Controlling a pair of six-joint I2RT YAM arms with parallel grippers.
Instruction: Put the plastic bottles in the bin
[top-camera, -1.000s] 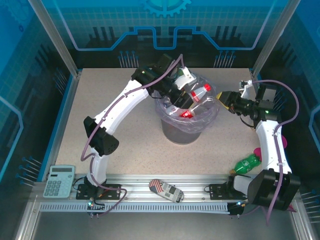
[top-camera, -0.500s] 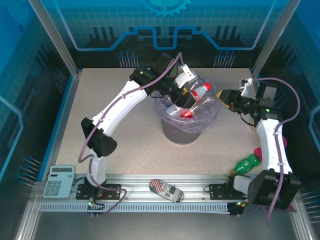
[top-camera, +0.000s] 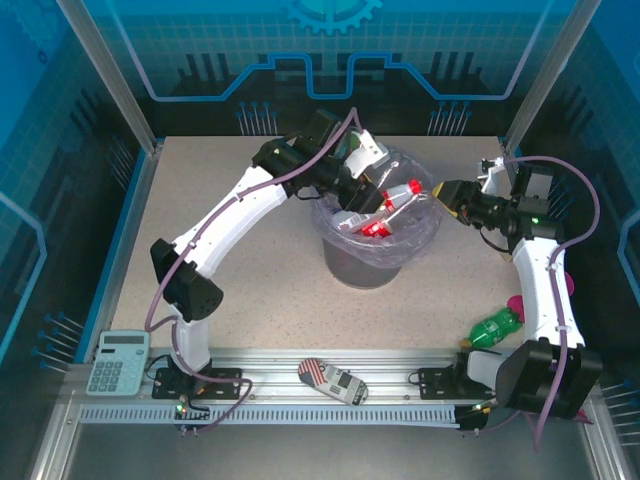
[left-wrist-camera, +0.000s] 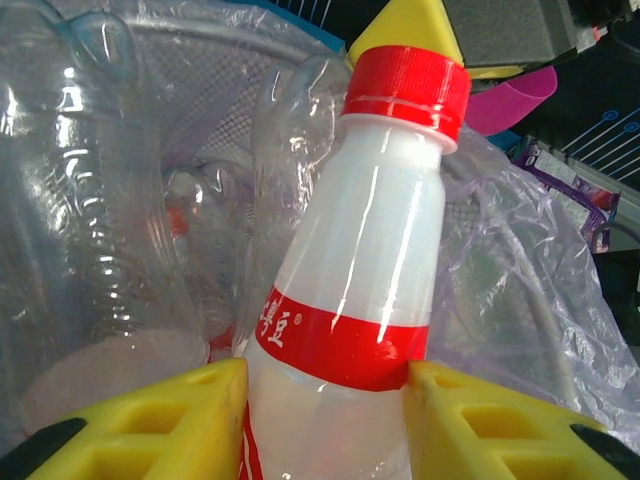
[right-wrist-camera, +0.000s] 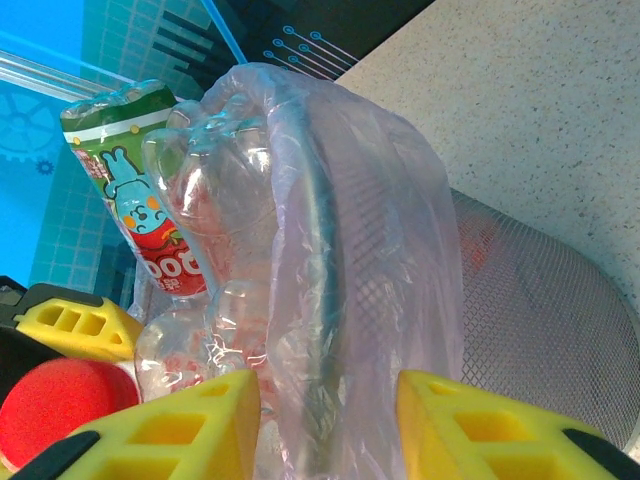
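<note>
The left gripper (left-wrist-camera: 325, 372) is closed on a clear plastic bottle (left-wrist-camera: 365, 230), its yellow fingers (left-wrist-camera: 190, 410) pressing both sides just below the red label. The bottle's red cap (left-wrist-camera: 408, 85) points away over the bin (top-camera: 365, 268), a dark mesh wastebasket lined with a lavender bag (right-wrist-camera: 400, 200). More crushed bottles lie inside, one with a green label (right-wrist-camera: 125, 150). The right gripper (right-wrist-camera: 325, 385) sits at the bin's far-right rim, jaws apart astride the bag-covered edge; whether they pinch it cannot be told. A solid green bottle (top-camera: 495, 328) lies on the table (top-camera: 250, 290) beside the right arm.
</note>
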